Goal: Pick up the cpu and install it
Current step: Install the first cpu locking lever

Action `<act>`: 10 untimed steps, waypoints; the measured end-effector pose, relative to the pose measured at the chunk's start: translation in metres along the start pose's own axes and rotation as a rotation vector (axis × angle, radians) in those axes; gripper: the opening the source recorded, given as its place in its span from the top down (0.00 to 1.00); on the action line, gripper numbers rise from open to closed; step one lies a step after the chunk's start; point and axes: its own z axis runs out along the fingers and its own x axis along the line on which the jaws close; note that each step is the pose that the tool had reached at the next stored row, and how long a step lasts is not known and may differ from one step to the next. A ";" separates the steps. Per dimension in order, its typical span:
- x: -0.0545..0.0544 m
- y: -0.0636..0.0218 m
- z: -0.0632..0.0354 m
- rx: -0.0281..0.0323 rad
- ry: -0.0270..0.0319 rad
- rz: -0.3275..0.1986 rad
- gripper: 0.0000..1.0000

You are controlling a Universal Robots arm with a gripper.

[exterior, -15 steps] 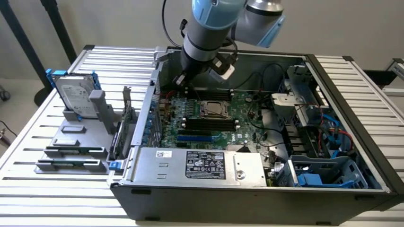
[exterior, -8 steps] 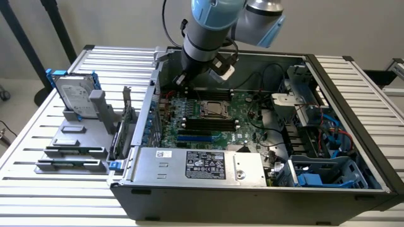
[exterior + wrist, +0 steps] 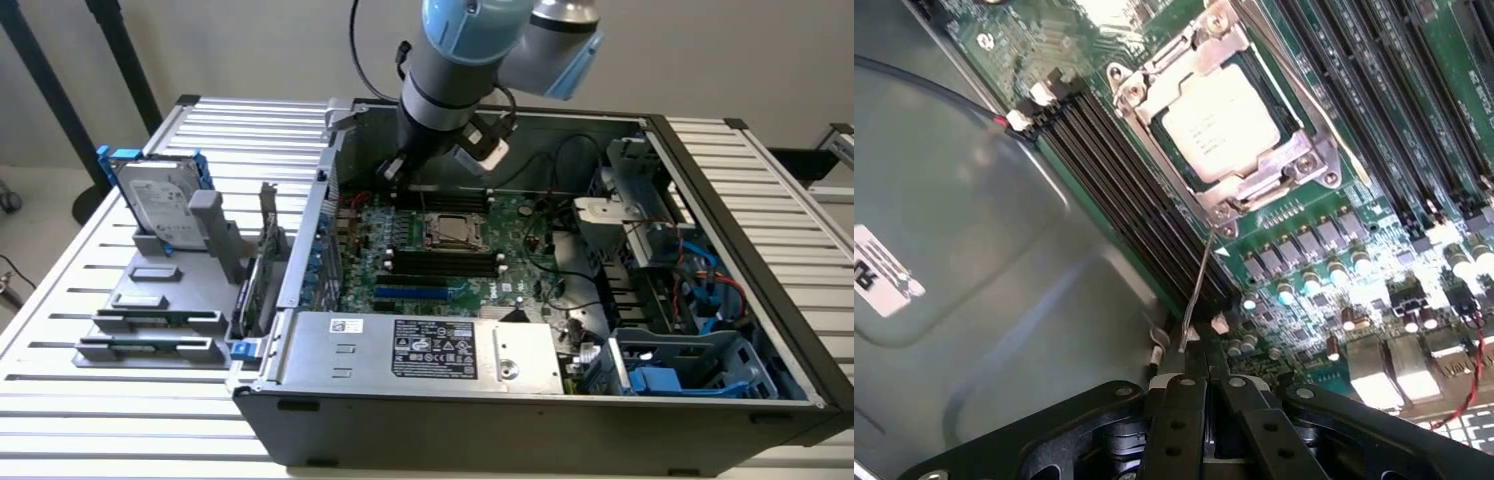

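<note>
The robot arm (image 3: 447,90) reaches into the open computer case (image 3: 534,420), over the far edge of the motherboard (image 3: 527,215). The cpu (image 3: 447,232) lies flat mid-board. A blue-framed hard drive (image 3: 158,205) stands outside the case, at the exterior view's left.

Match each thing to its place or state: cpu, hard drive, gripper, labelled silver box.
Things:
1. cpu
2. hard drive
3. gripper
4. labelled silver box

Places or states:
A. upright in a grey rack outside the case
B. inside the case, nearest the exterior camera
C. in the socket
D. jaws shut, above the motherboard

Pairs: 1-C, 2-A, 3-D, 4-B
</note>
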 end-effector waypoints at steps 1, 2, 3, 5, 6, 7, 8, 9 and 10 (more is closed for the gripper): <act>0.002 0.0023 -0.0005 -0.0001 0.0001 0.000 0.89; 0.003 0.0045 -0.0009 -0.0002 0.0002 0.001 0.89; 0.005 0.0068 -0.0014 -0.0003 0.0003 0.001 0.89; 0.009 0.0115 -0.0023 -0.0004 0.0006 0.001 0.89; 0.011 0.0140 -0.0028 -0.0005 0.0006 0.002 0.89; 0.013 0.0163 -0.0033 -0.0005 0.0007 0.002 0.89; 0.014 0.0184 -0.0037 -0.0003 0.0010 0.002 0.89; 0.015 0.0197 -0.0037 -0.0001 0.0015 0.002 0.89; 0.015 0.0203 -0.0030 0.0000 0.0015 0.001 0.89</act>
